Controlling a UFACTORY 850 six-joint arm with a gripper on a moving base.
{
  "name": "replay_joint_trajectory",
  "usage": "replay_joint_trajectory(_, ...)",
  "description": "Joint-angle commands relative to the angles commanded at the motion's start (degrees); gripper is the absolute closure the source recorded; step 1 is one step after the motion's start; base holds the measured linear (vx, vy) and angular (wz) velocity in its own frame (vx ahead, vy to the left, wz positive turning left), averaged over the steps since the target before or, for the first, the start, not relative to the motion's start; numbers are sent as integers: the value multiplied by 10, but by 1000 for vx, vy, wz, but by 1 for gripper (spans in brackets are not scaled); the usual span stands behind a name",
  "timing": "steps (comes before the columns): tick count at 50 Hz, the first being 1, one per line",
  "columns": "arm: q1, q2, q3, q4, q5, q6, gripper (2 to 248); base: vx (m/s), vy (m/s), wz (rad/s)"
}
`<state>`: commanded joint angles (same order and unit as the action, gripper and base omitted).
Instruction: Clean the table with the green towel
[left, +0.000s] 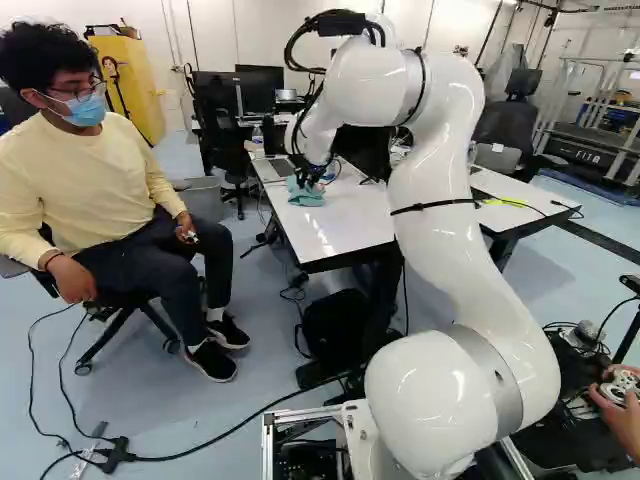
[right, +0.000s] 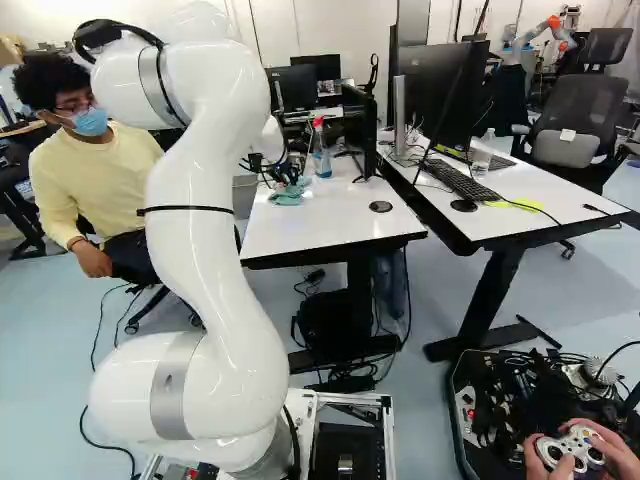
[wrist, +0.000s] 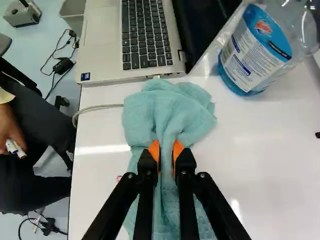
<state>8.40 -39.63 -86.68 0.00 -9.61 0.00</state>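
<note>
Green towel (wrist: 167, 110): bunched on the counter (wrist: 270, 165), a raised fold pinched from both sides by the closed fingers (wrist: 145, 167). Clock set on that grip, twelve where the fingers point. Loose cloth fans out toward twelve and trails back toward six.

Laptop (wrist: 102, 37) lies from eleven to twelve, just beyond the cloth; touching or not, can't tell. Cable (wrist: 95, 108) comes in at ten, running to the towel. Bottle (wrist: 252, 57) upright at one to two, close by. Counter's edge at nine, near; broad white surface toward three and four.

Risks, my reading: a push toward twelve shoves the laptop, cloth bunching against its base. Swing toward one or two tips the bottle. Cable could snag in the cloth and tug the laptop along. Stroke toward nine may run off the edge. Too little downward pressure and the trailing cloth merely drags; too much and the fingertips scrape, or the pinched fold works loose.

Hard to make out: the cable's course under the cloth; a small red mark (wrist: 119, 178) by the towel at eight, spot or print unclear; a dark thing (wrist: 317, 135) at three, cut off. Arm (left: 435, 200) hides part of the counter in the left base view.
</note>
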Motion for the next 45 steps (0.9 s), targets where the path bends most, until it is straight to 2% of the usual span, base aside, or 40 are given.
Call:
replay_joint_trajectory(21,29,-11,-15,0,0,0,199,0,0,0)
replay_joint_trajectory(34,46,8,12,0,0,0,199,0,0,0)
replay_joint_trajectory(45,50,33,47,0,0,0,199,0,0,0)
